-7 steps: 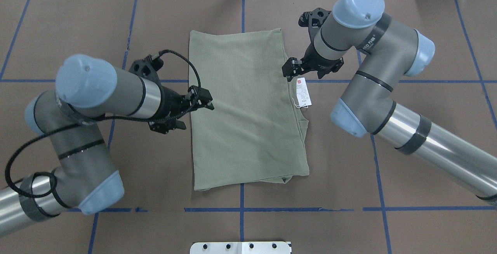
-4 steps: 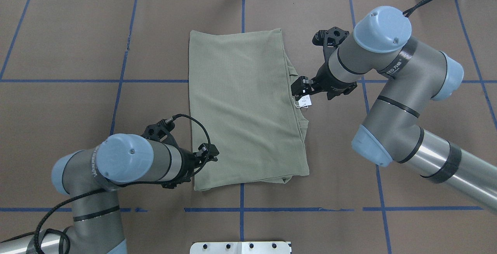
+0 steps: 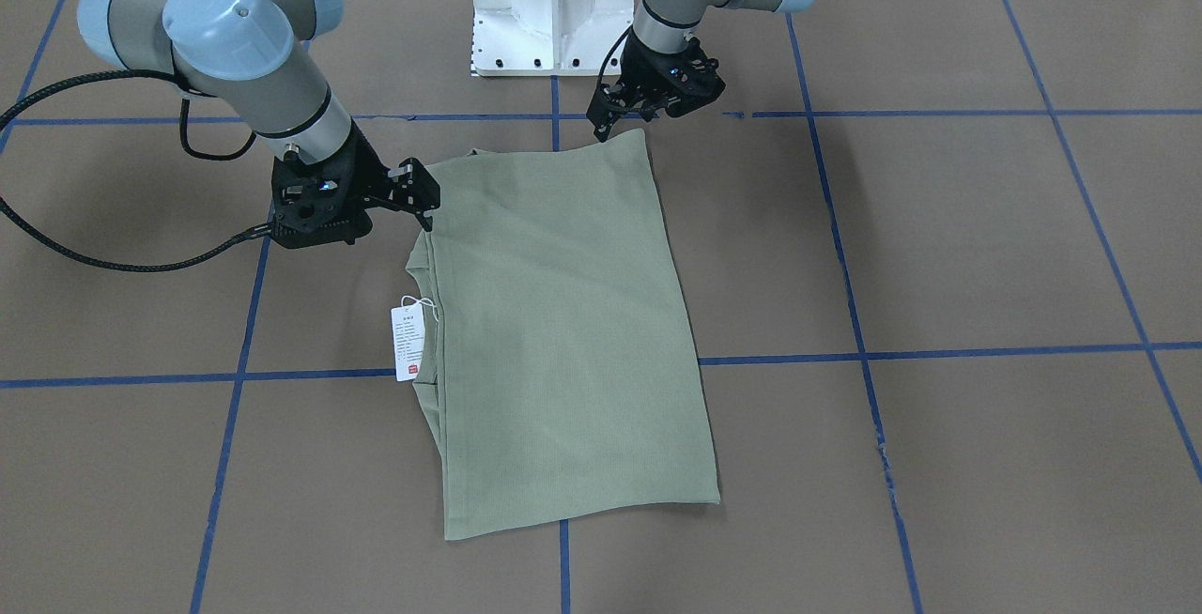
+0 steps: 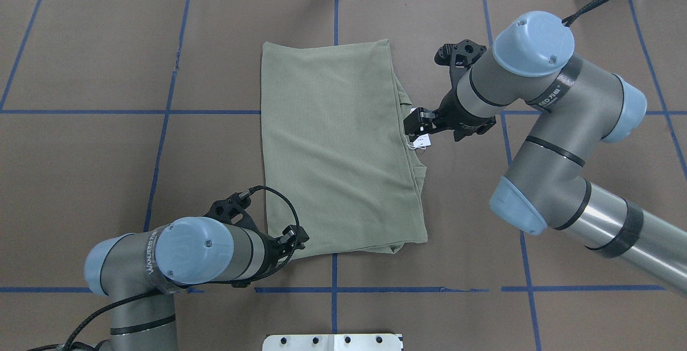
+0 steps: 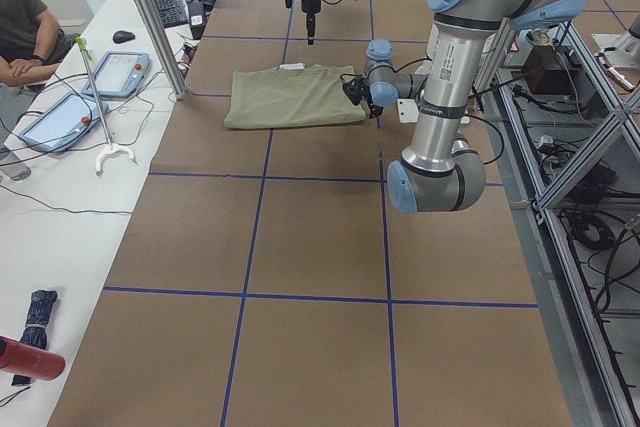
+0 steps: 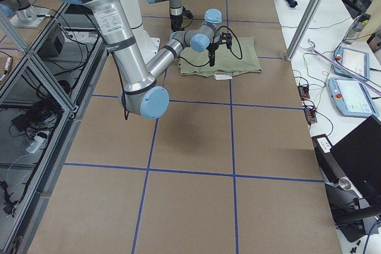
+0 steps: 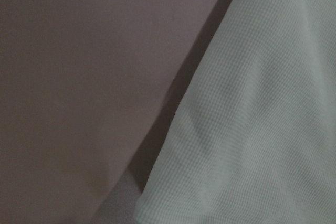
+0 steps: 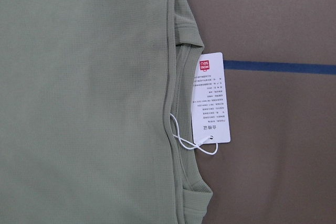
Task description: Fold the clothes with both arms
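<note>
Sage-green shirt (image 4: pixel 338 147) lies folded flat on the brown table (image 4: pixel 96 179). The front view shows its hang tag (image 3: pixel 408 342) whole; overhead, the right gripper (image 4: pixel 416 125) covers most of it. The left gripper (image 4: pixel 298 239) is at the shirt's near-left corner; both grippers' jaws are wide open

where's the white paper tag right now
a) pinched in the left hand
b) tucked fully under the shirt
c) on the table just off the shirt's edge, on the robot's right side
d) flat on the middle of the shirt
C: the tag lies flat on the table beside the shirt, tied to it by a string. The left hand is at the shirt's opposite near corner.
</note>
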You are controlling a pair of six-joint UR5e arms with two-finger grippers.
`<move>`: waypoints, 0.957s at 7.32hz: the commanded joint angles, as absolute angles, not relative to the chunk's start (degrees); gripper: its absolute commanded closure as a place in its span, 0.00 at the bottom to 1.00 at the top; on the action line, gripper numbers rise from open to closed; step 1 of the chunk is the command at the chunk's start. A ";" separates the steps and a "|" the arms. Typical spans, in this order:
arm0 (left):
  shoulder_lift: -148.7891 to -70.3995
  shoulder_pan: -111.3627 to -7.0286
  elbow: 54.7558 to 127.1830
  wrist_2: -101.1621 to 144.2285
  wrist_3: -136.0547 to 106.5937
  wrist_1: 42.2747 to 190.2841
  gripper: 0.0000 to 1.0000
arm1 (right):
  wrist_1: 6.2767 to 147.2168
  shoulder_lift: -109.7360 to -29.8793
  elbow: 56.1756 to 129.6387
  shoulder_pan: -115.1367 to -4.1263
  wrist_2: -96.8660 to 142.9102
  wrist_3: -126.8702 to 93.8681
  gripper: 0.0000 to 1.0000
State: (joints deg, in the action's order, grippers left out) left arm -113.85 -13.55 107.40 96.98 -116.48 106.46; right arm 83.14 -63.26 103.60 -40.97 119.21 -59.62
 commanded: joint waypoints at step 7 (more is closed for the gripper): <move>-114.17 -14.33 106.79 95.10 -116.54 104.33 0.54 | 82.97 -63.28 103.18 -40.52 118.92 -59.59 0.00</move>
State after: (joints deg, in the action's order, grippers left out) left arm -114.14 -14.29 106.77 95.13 -116.51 104.31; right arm 83.00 -63.27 103.32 -40.60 119.07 -59.57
